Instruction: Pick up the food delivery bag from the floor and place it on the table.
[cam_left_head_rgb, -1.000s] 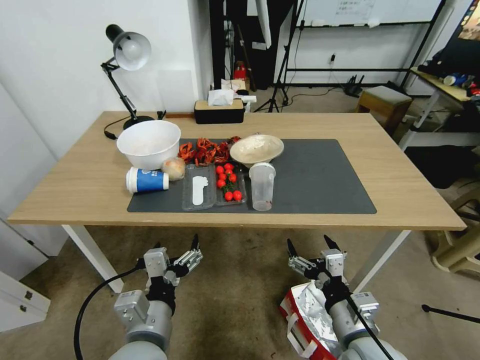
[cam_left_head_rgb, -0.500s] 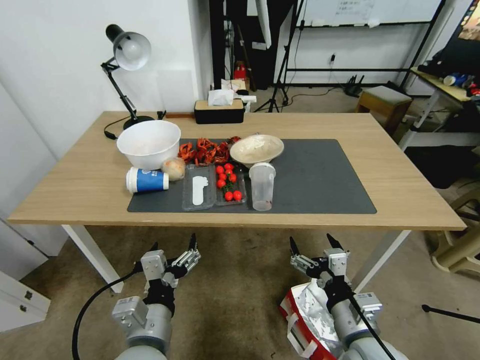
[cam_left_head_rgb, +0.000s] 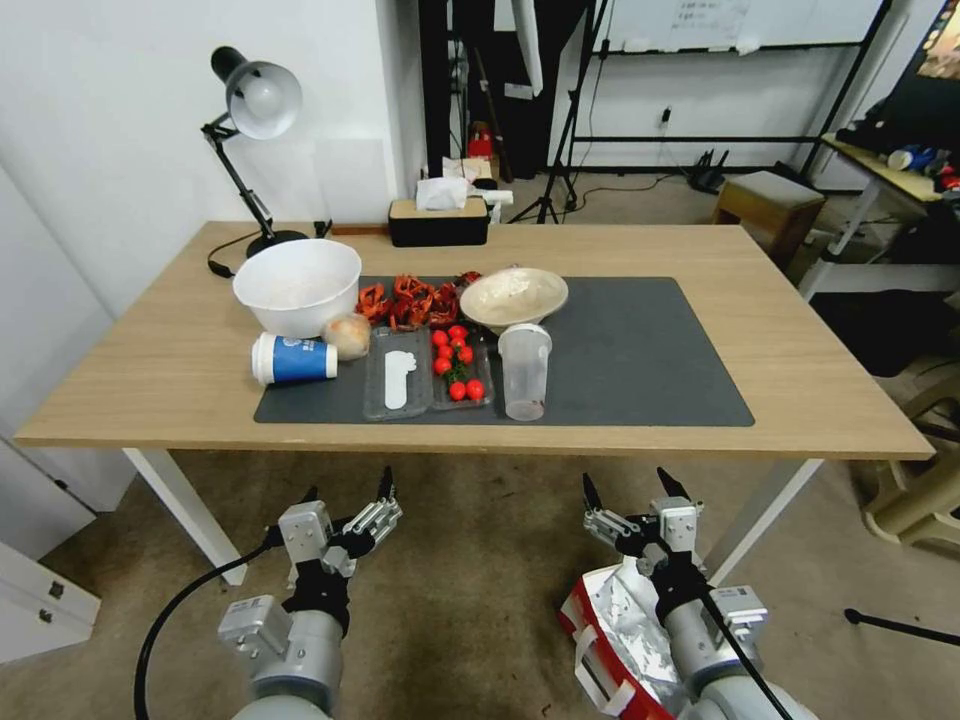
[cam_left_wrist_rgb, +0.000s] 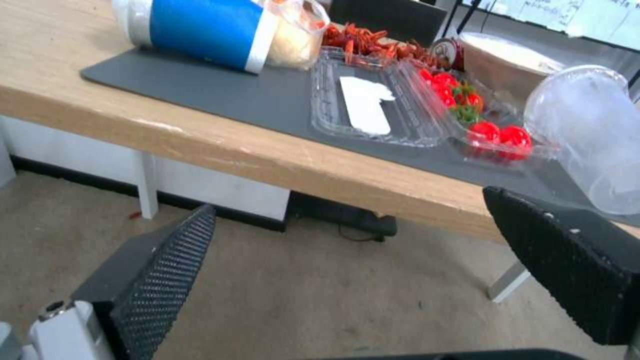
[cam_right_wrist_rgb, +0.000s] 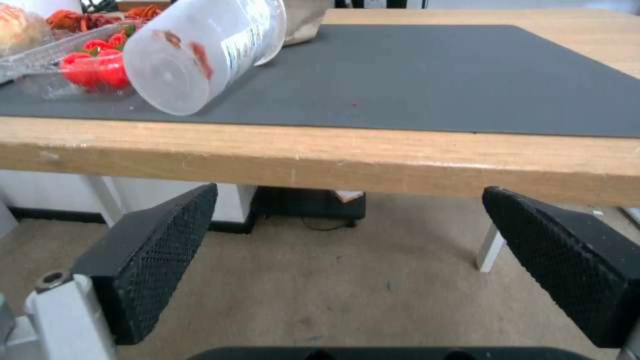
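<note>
Silver foil lining shows inside the open food delivery bag (cam_left_head_rgb: 620, 640), which sits on the beige-brown floor (cam_left_head_rgb: 470, 590) at the robot's right, its red and white wall and white strap handles facing the camera. The right arm passes just above the bag, and the right gripper (cam_left_head_rgb: 632, 492) hangs in the air beyond it, below the near edge of the counter (cam_left_head_rgb: 160, 380), with its jaws spread apart and holding nothing. The left gripper (cam_left_head_rgb: 348, 492) hangs at about the same height on the robot's left, well apart from the bag, its jaws likewise spread and empty.

On the counter a dark grey mat (cam_left_head_rgb: 640, 350) carries a white bowl (cam_left_head_rgb: 297, 287), a blue paper cup (cam_left_head_rgb: 293, 360) lying on its side, a clear plastic tray (cam_left_head_rgb: 397, 374), cherry tomatoes (cam_left_head_rgb: 456, 364), a clear lidded cup (cam_left_head_rgb: 524, 372) and a beige bowl (cam_left_head_rgb: 513, 297). Behind them stand a black desk lamp (cam_left_head_rgb: 250, 130) and a tissue box (cam_left_head_rgb: 438, 220).
</note>
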